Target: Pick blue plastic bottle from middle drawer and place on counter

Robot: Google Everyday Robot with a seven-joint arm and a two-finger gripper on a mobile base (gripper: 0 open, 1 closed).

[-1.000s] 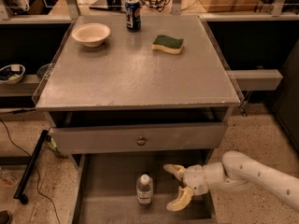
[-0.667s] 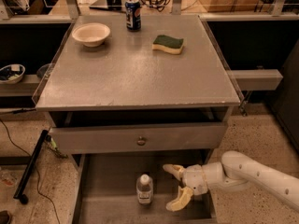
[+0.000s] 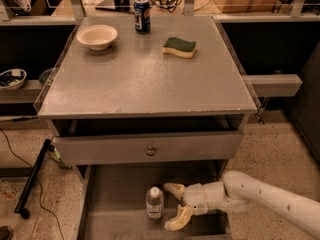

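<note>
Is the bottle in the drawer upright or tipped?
Upright: the bottle stands on the drawer floor, white cap on top. The gripper is open beside it, not around it.

Cream claw (image 3: pixel 169 207) beside white-capped bottle (image 3: pixel 154 204); grey drawer (image 3: pixel 117 191).

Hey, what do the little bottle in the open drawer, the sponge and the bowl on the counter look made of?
The bottle: likely clear plastic; see-through body, white cap, printed label. The sponge: soft foam, matte, yellow under a green scouring layer. The bowl: pale and smooth; plastic or ceramic, hard to tell. The end effector sits open beside the bottle, inside the drawer.
</note>
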